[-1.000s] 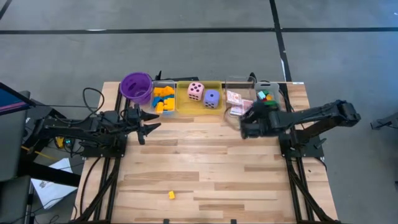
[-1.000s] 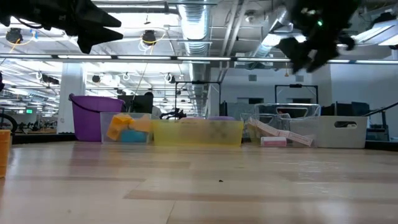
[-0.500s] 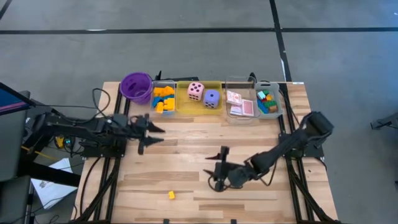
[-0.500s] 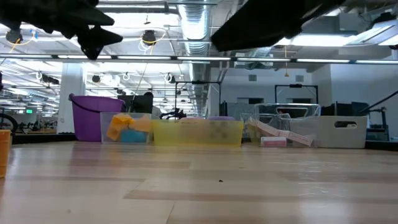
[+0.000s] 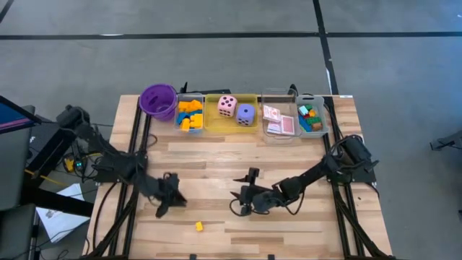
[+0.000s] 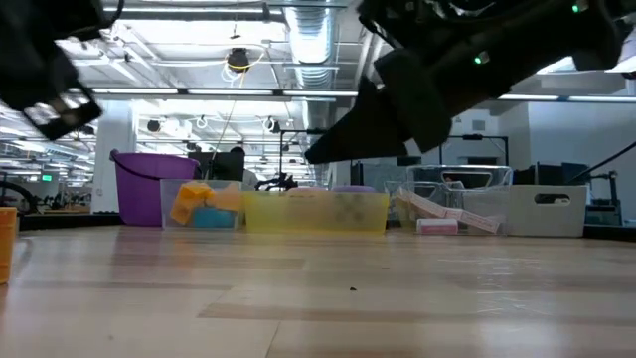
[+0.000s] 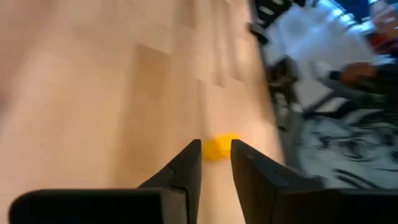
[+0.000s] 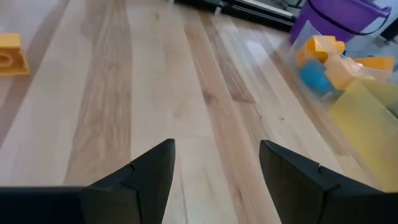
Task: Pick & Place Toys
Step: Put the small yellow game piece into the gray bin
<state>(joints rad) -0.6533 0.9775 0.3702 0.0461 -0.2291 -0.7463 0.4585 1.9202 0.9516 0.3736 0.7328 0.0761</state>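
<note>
A small yellow block (image 5: 199, 226) lies alone on the wood table near its near edge; it also shows in the left wrist view (image 7: 219, 148) and the right wrist view (image 8: 11, 54). My left gripper (image 5: 170, 203) hovers just left of and beyond the block, open and empty, its fingertips (image 7: 216, 146) narrowly apart and pointing at it. My right gripper (image 5: 247, 193) hangs over the table's middle, about half open (image 8: 216, 146) and empty. The other toys lie in trays at the far edge: yellow and blue blocks (image 5: 190, 114), a pink die (image 5: 227, 105), a purple die (image 5: 246, 113), pink cards (image 5: 277, 120) and mixed blocks (image 5: 310, 115).
A purple cup (image 5: 158, 100) stands at the far left of the tray row. The yellow tray (image 5: 232, 124) and the clear trays (image 5: 294, 133) line the far edge. Bare wood lies between the trays and the two grippers. Cables hang off the table's left side (image 5: 72, 162).
My right gripper has swung from above the far right trays toward the near edge and left, to the table's middle, and has come lower. My left gripper has gone from beside the purple cup toward the near edge, down toward the yellow block. The block has stayed put.
</note>
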